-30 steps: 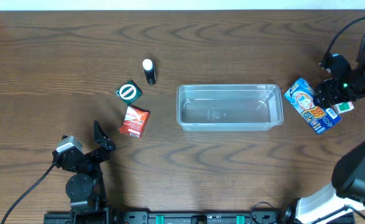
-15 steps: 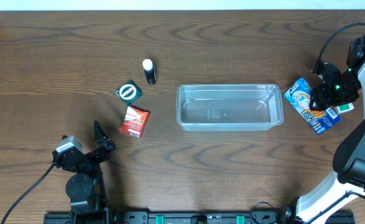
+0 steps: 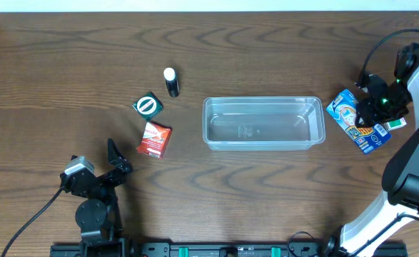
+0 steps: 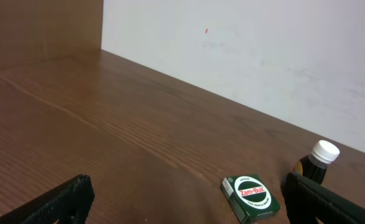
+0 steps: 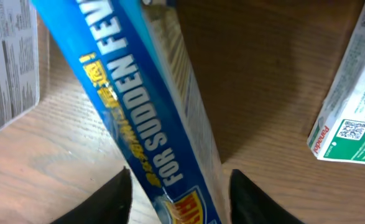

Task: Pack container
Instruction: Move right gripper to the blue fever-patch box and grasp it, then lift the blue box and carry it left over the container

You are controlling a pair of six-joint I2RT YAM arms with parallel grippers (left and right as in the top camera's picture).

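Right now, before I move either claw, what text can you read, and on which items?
"Zam-Buk": top of the green box.
"FOR SUDDEN FEV", cut off by the frame: blue box.
Too small or blurred: print on the white-and-green box and on the red packet.

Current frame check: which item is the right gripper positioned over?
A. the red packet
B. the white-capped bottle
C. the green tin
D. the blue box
D: the right gripper sits over the blue box, which lies to the right of the container. In the right wrist view its open jaws stand on either side of the box.
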